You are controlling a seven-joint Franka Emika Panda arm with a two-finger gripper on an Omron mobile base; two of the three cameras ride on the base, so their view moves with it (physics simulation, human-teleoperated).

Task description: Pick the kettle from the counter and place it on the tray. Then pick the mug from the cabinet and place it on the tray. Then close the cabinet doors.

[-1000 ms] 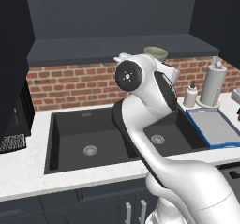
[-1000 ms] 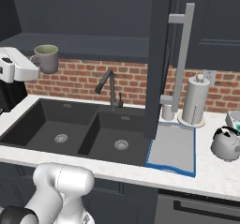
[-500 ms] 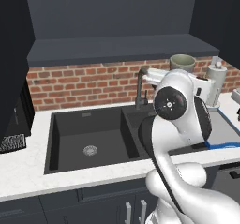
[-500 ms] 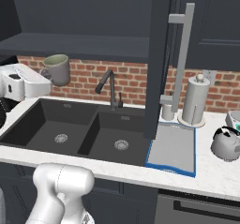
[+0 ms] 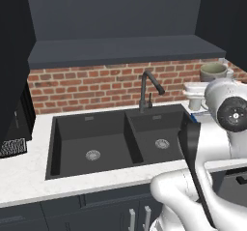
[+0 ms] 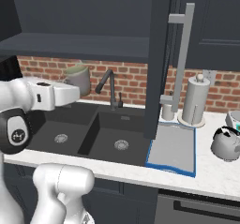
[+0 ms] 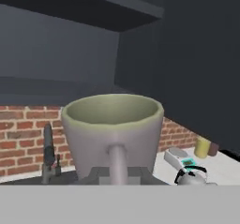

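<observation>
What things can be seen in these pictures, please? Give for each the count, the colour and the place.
mug: one, grey-beige with pale green inside, upright in the gripper, above the sink.
kettle: one, silver, on the counter right of the tray.
tray: one, grey with blue rim, on the counter right of the sink; nothing on it.
sink: one, black, two basins, in the white counter.
tap: one, black, behind the sink.
paper towel roll: one, white, behind the tray.
cabinet door: one, dark, open, with a silver bar handle, above the tray.
brick wall: red, behind the sink.
gripper: one, white, shut on the mug.
</observation>
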